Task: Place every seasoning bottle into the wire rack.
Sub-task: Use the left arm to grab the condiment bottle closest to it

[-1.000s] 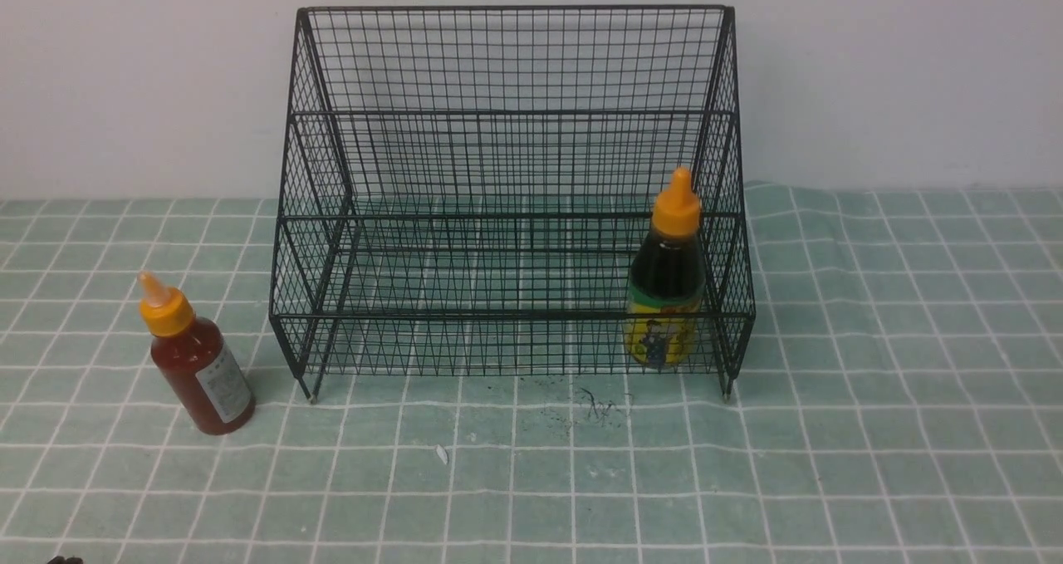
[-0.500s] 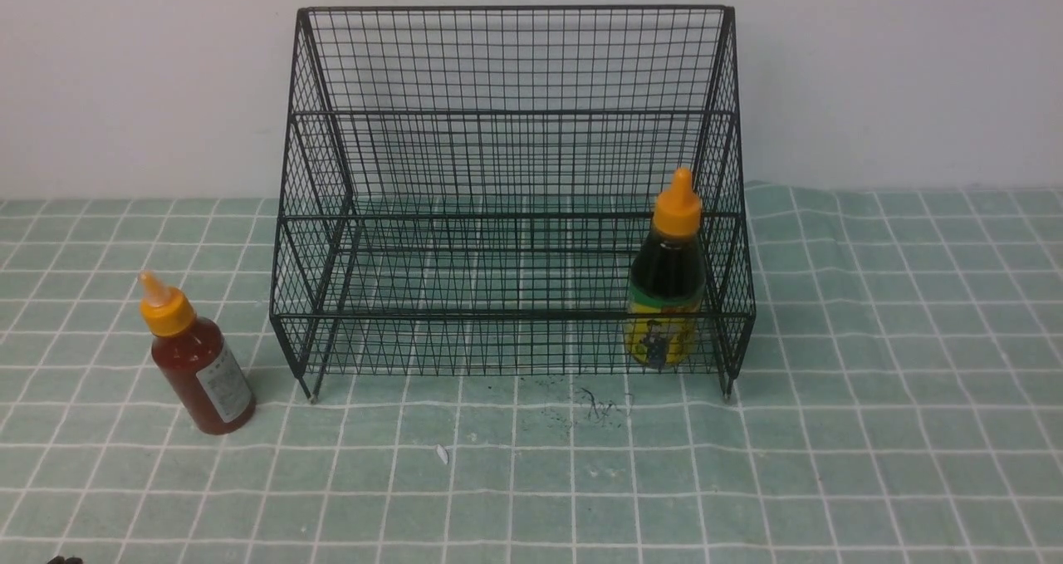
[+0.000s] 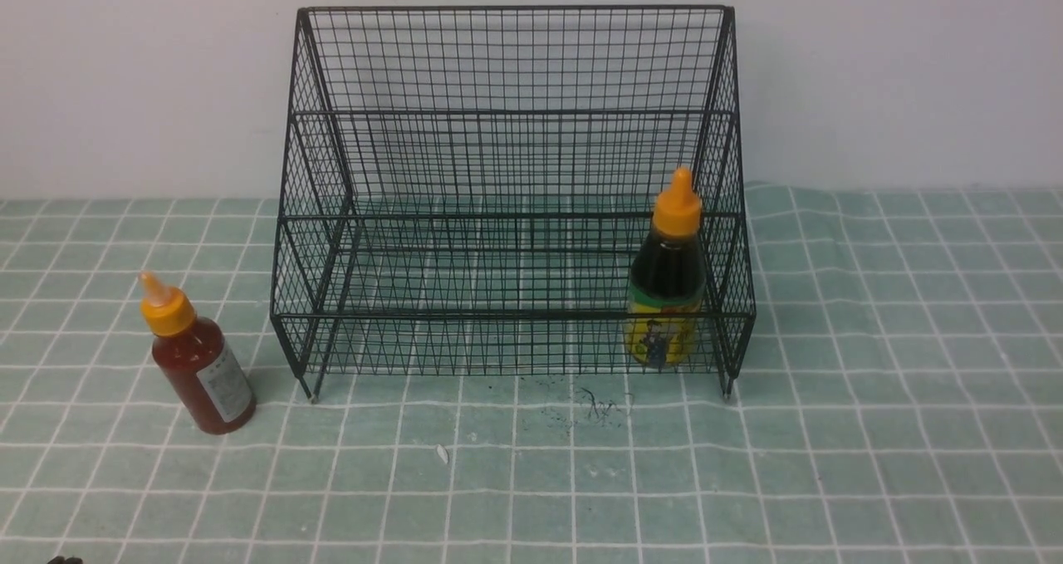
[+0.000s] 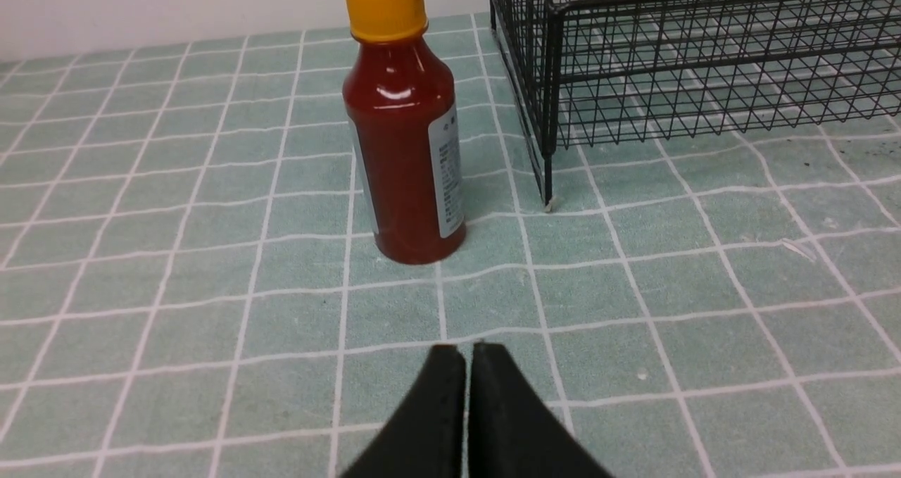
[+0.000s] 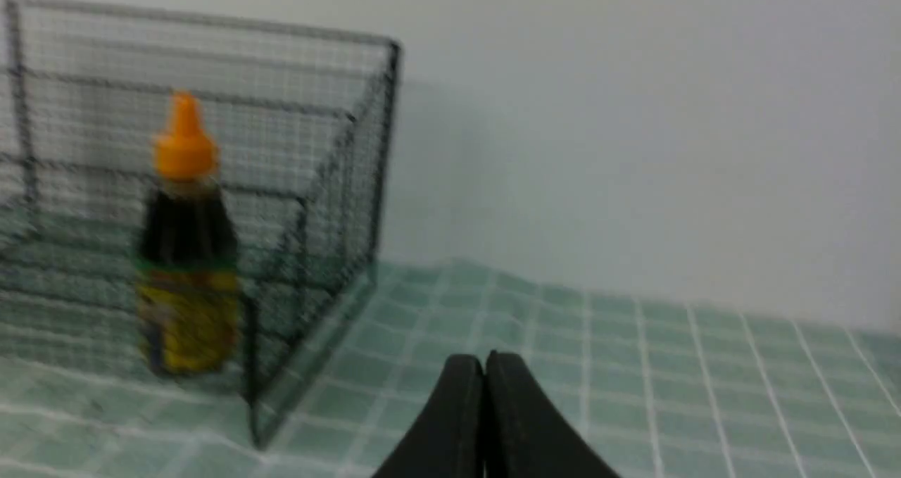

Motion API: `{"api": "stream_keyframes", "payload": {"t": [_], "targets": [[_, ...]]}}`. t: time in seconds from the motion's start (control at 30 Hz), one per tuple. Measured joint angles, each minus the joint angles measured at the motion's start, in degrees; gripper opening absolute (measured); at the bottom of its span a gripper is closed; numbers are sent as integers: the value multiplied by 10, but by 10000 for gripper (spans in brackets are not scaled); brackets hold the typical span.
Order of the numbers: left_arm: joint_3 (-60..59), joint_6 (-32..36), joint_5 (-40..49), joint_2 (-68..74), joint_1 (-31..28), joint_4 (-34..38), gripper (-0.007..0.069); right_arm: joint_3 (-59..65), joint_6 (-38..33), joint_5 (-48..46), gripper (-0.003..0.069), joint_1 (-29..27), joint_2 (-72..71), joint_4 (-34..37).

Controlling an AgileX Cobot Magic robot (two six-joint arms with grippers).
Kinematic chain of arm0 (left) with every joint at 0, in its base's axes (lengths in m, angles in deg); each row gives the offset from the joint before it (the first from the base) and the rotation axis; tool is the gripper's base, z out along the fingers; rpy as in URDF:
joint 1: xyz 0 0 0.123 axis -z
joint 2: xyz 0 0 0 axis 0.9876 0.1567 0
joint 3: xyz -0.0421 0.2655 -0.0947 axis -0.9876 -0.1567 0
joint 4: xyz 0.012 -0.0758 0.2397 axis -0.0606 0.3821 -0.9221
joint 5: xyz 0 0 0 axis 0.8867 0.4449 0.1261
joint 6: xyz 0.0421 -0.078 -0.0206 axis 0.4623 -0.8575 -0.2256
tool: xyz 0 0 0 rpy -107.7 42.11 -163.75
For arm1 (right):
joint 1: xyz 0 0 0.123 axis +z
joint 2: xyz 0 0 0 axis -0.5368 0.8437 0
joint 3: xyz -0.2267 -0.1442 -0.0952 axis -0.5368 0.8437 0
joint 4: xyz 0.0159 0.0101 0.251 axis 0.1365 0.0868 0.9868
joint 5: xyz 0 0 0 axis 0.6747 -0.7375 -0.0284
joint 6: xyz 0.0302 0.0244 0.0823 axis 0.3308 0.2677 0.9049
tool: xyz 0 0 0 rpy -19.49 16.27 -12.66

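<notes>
The wire rack (image 3: 515,114) stands in the middle of the worktop (image 3: 872,431), with its tall back near the white wall (image 3: 897,74) and its low front step facing the robot; a green checked cloth (image 3: 531,497) covers the worktop. The dark bottle (image 3: 664,298) is inside the rack, on the low front step, at the far right end, close to the side wires; it stands on its base, so its long side runs up and down; its orange nozzle points straight up and its yellow-green picture label faces the front. The red bottle (image 3: 199,365) is not in the rack; it stands on the cloth to the left, near the rack's front left leg but not touching it; its long side also runs up and down, its orange cap is on top, and in the front view the nozzle looks tipped a little to the left; its white label is turned toward the rack. The left end effector (image 4: 468,355) hangs over the cloth, near the red bottle but apart from it; its two black fingers are pressed together and hold nothing. The right end effector (image 5: 484,362) is off to the right of the rack, well apart from it; its fingers are pressed together too and hold nothing.
</notes>
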Motion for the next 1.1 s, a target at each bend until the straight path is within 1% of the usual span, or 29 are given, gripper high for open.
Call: {"api": "stream_keyframes", "payload": {"t": [0.03,0.17,1.1], "targets": [[0,0,0,0,0,0,-6,25,1,-1,-12,-24,0,0],[0,0,0,0,0,0,-6,69,7,-8,-12,-57,0,0],[0,0,0,0,0,0,-6,69,12,-7,-12,-58,0,-3]]}}
